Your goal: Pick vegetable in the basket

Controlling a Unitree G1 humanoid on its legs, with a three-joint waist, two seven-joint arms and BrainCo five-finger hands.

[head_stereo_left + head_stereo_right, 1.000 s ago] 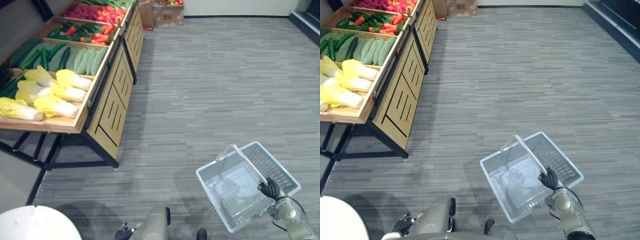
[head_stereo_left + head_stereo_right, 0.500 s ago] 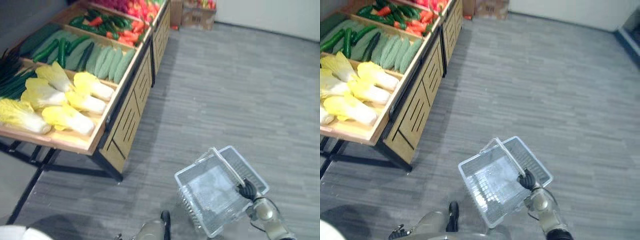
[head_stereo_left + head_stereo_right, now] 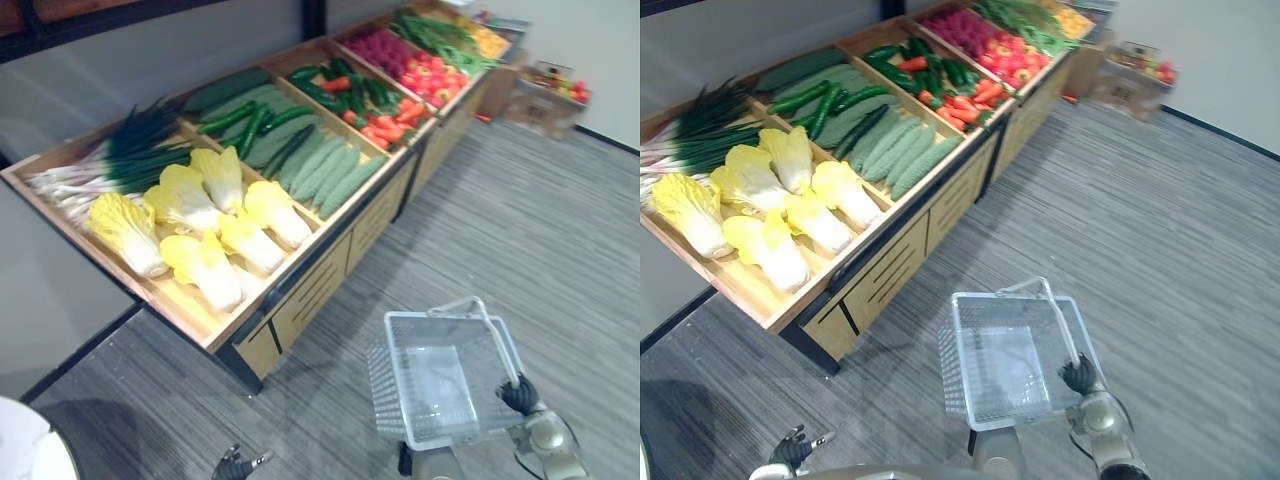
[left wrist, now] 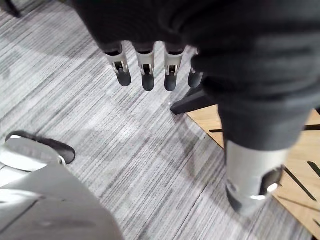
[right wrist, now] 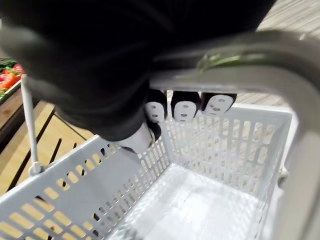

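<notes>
Our right hand (image 3: 1080,377) has its fingers curled tight round the handle (image 3: 1060,325) of the pale grey slatted plastic basket (image 3: 950,365). Our left hand (image 3: 238,466) hangs low, its fingers (image 4: 145,75) straight and loose, gripping nothing. The vegetables — yellow-white cabbages (image 3: 205,235), dark green cucumbers (image 3: 255,125) — lie in the slanted wooden display stand (image 3: 310,290), left of the basket.

right hand (image 3: 519,395) clasping basket handle (image 3: 497,340), left hand (image 4: 145,30) fingers (image 4: 147,70) straight

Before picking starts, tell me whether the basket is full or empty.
Empty: the basket shows a bare floor, no vegetable inside, hanging by its handle from the right hand.
</notes>
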